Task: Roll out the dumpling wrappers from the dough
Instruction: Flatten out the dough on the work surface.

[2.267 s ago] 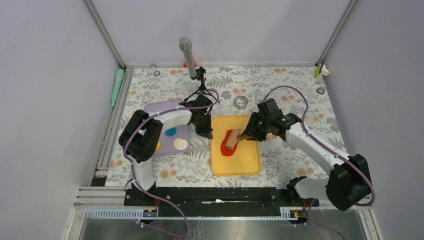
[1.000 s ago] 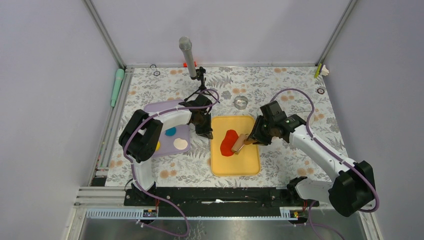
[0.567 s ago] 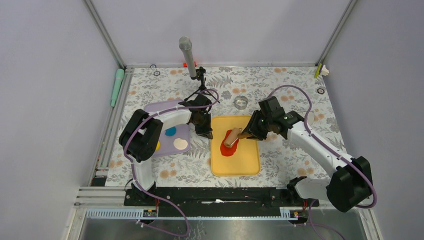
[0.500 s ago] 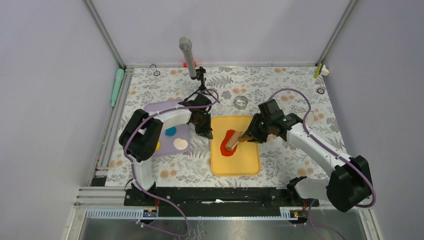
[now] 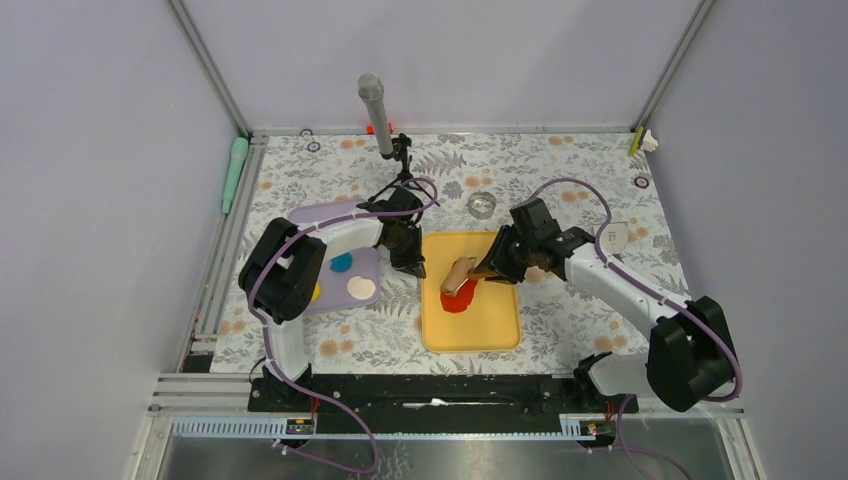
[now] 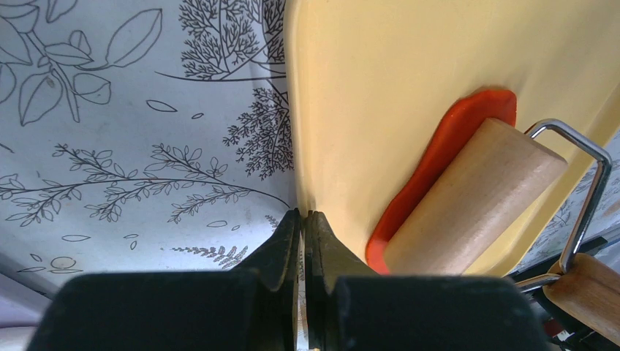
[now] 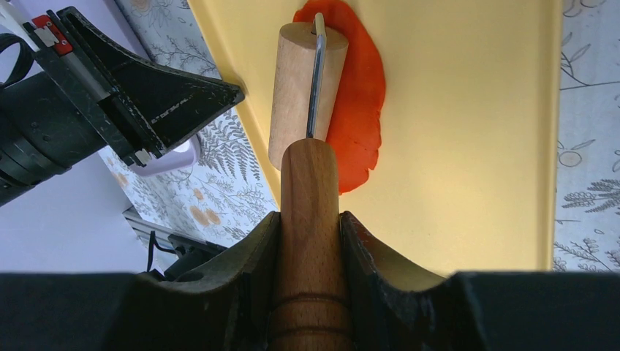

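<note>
A red dumpling wrapper (image 5: 461,298), dough pressed into a thin flat oval, lies on the yellow board (image 5: 470,330). A wooden roller (image 5: 458,275) rests on the wrapper's far left part. My right gripper (image 5: 492,270) is shut on its handle. The right wrist view shows the handle (image 7: 310,183) clamped in the right gripper (image 7: 310,216) and the drum (image 7: 296,80) over the wrapper (image 7: 362,95). My left gripper (image 5: 412,268) is shut, tips against the board's left rim (image 6: 300,110). In the left wrist view the left gripper (image 6: 303,213) sits beside the wrapper (image 6: 453,135) and the roller (image 6: 468,201).
A purple tray (image 5: 330,215) left of the board holds blue, yellow and cream discs. A microphone on a stand (image 5: 373,105) rises at the back. A small glass dish (image 5: 482,205) sits behind the board. A green tool (image 5: 235,170) lies on the left rail.
The right gripper has pushed the roller from the wrapper's right edge leftward across it to its far left part. The left arm has not moved.
</note>
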Available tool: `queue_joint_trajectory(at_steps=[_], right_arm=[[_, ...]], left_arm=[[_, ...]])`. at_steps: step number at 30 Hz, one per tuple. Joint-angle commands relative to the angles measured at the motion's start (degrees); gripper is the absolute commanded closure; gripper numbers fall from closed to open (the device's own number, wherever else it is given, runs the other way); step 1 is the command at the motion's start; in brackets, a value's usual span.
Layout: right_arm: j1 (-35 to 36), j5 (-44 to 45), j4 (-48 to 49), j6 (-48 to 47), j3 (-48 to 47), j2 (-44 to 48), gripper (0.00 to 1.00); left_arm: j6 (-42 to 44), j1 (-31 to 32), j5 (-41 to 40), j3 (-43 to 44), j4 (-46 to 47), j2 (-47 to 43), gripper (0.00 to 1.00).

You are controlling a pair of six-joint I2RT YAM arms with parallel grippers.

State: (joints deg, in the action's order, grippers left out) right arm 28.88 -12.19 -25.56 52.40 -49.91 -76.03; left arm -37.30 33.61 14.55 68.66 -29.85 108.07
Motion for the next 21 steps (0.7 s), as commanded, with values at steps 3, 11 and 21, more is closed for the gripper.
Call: queue_joint_trajectory(at_steps=[3, 11, 21], right_arm=[[0.02, 7.45, -1.01, 0.19, 3.37, -3.16, 1.0], [-0.32, 10.91, -10.05, -0.24, 7.89, 8.46, 1.0], [-0.23, 11.35, -1.11, 1.17, 2.03, -2.88, 1.0]], left_arm=[[2.55, -0.21, -2.81, -0.24, -0.65, 1.87, 1.0], [3.02, -0.23, -2.57, -0.12, -1.27, 1.1, 1.0], [3.33, -0.28, -2.51, -0.41, -1.09, 1.04, 1.0]])
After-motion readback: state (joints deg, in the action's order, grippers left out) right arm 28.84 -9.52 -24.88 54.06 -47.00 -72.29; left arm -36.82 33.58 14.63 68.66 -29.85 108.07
